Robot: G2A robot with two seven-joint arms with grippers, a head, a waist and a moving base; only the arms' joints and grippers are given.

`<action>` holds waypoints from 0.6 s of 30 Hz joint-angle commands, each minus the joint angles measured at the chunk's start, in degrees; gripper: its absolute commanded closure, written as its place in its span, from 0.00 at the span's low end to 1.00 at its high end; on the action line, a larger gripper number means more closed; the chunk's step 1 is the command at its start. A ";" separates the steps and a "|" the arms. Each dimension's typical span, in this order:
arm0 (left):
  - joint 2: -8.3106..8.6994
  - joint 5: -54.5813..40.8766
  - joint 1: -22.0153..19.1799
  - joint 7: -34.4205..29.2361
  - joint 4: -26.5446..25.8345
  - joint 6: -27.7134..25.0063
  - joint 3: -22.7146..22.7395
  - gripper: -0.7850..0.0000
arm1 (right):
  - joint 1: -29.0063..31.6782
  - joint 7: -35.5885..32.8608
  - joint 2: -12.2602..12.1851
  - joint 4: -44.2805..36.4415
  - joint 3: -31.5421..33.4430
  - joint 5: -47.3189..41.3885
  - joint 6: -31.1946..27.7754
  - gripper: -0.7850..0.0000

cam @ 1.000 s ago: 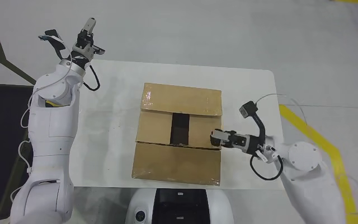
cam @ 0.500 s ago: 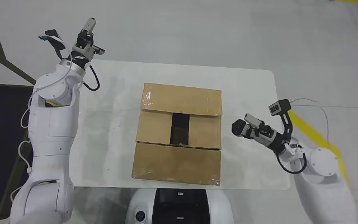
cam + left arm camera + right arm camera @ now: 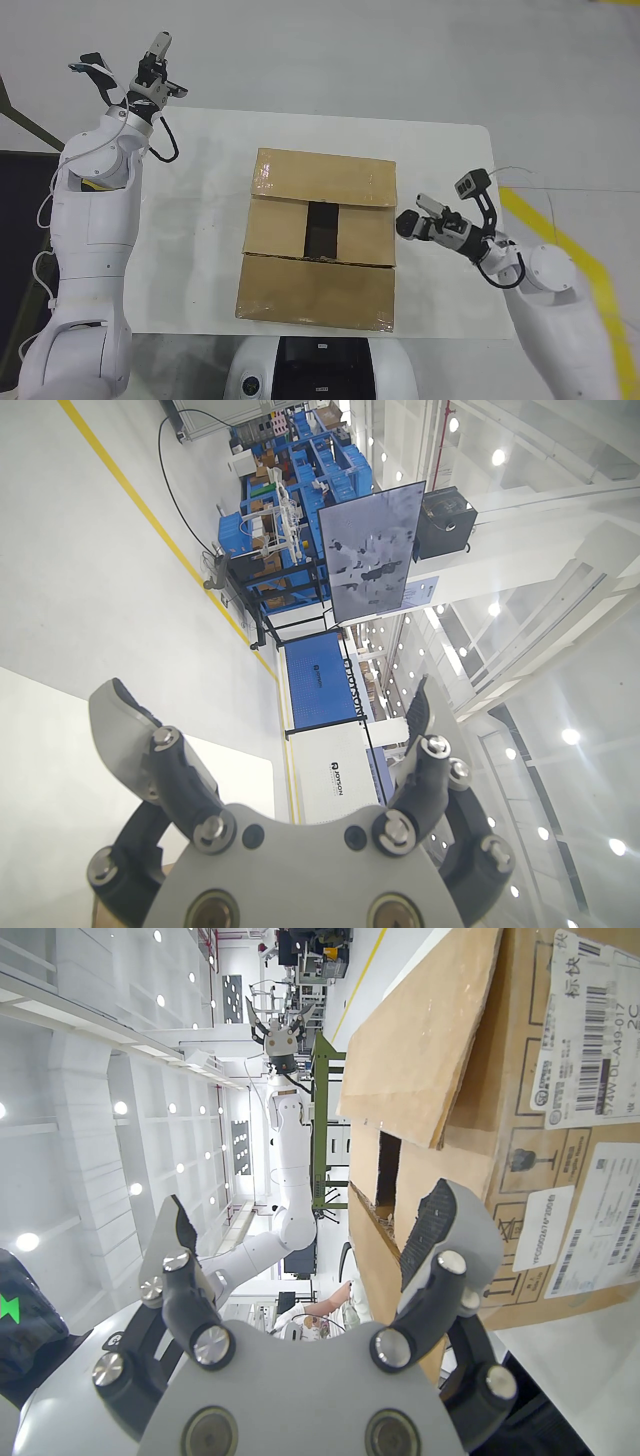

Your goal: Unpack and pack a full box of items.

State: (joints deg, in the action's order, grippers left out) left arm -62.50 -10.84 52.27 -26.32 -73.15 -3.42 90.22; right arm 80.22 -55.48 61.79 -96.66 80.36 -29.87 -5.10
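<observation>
Here's the cardboard box [image 3: 318, 238] sitting square in the middle of the white worktop [image 3: 200, 250], its top flaps folded in with a dark slot [image 3: 322, 230] left open at the centre, so nothing looks unpacked yet. The right tool [image 3: 408, 222] hovers just beside the box's right side, level with the seam where the flaps meet, fingers spread wide and gripping nothing. The step looks like getting those flaps open. The smart play, I'd say, is to slip one finger under the raised flap edge [image 3: 430, 1043] near that seam and swing it up along its fold rather than tugging outward, which could drag the whole box or tear the card. The right arm comes in low from the box's right, forearm roughly level, wrist turned so the fingers point at the box wall with its shipping labels [image 3: 590, 1028]. The left tool [image 3: 270, 700], also spread and empty, sits raised well apart from the box, off its far left corner, pointing away.
</observation>
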 commanded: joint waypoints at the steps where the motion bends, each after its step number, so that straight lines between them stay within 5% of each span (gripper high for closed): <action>1: 0.00 0.00 0.00 0.00 0.00 0.00 0.00 0.00 | -0.85 0.02 0.09 0.87 -0.91 0.17 0.37 0.00; 18: 0.00 0.00 0.00 0.00 0.00 0.00 0.00 0.00 | -8.08 -1.30 1.28 9.14 -6.79 -4.24 0.18 0.00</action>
State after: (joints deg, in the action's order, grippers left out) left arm -62.50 -10.84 52.27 -26.32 -73.15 -3.42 90.22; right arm 72.50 -56.63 63.02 -88.05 73.75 -33.86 -4.80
